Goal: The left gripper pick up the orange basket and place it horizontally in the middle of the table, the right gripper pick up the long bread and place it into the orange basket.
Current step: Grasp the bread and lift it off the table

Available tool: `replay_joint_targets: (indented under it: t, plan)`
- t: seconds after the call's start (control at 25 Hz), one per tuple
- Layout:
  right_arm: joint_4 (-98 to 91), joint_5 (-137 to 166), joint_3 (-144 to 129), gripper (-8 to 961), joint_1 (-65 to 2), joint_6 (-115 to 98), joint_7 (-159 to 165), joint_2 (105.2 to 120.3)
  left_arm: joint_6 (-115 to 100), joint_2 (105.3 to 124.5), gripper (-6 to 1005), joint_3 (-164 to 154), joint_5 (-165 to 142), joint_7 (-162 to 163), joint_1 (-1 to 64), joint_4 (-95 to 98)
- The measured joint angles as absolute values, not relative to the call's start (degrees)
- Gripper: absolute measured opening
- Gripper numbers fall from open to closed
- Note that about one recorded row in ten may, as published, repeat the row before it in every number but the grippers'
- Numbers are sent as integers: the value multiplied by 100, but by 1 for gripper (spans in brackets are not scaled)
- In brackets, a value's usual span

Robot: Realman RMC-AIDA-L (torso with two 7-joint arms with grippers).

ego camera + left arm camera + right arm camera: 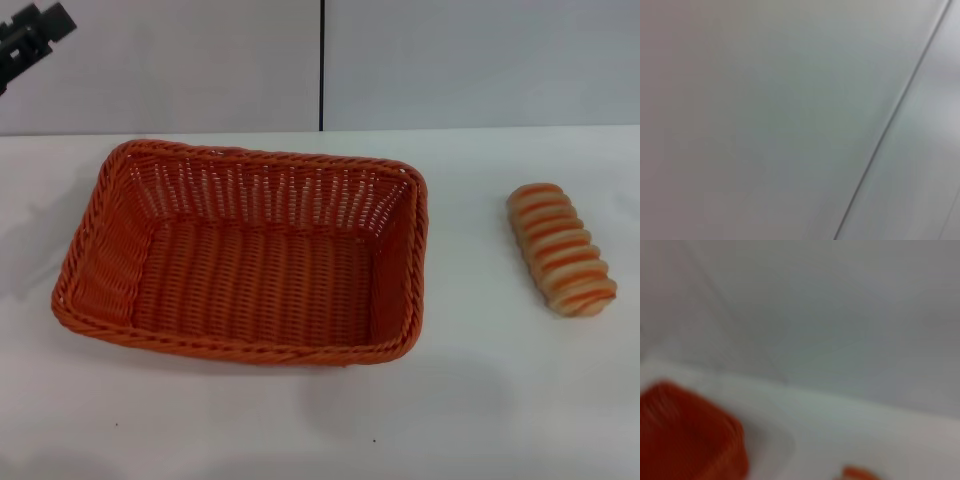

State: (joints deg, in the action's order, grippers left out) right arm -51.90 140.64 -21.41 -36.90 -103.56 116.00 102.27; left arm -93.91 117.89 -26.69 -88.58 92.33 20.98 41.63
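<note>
Jaws unreadable on left gripper (35,35), raised far-left; right gripper unseen; orange basket (245,255) sits lengthwise mid-worktop (320,430), empty, long bread (560,250) apart on its right, awaiting pickup.

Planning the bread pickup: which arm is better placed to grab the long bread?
Right, probably. The long bread lies right of the orange basket; the left gripper is raised at far left.

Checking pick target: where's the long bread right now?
Head view: the long bread lies on the table on the robot's right, beside and apart from the orange basket.
</note>
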Motion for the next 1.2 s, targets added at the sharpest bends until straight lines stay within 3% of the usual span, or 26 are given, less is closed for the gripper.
replay_joint_targets:
  t: [0.16, 0.2, 0.24, 0.4, 0.56, 1.2]
  plan:
    - [-5071, 14490, -3084, 738, -3896, -9835, 11872, 10364, -9563, 11792, 724, -2671, -8443, 8758, 2104, 3749]
    - [-5047, 14777, -3521, 738, -3992, -9446, 12003, 10543, -9585, 11792, 724, -2673, -8355, 8549, 2119, 3526]
    - [-5047, 14777, -3521, 738, -3992, -9446, 12003, 10543, -9585, 11792, 724, -2673, -8355, 8549, 2119, 3526]
    - [-5034, 15275, -3947, 739, -4153, -8869, 12039, 11035, -9630, 11795, 725, -2702, -8361, 8454, 2147, 3366]
    - [-4940, 15276, -4020, 739, -4187, -8624, 11924, 11259, -9813, 11798, 724, -2701, -8345, 8320, 2133, 3225]
    - [-4298, 15296, -4116, 738, -4381, -8271, 11811, 11303, -9832, 11786, 725, -2651, -8329, 8188, 2152, 3062]
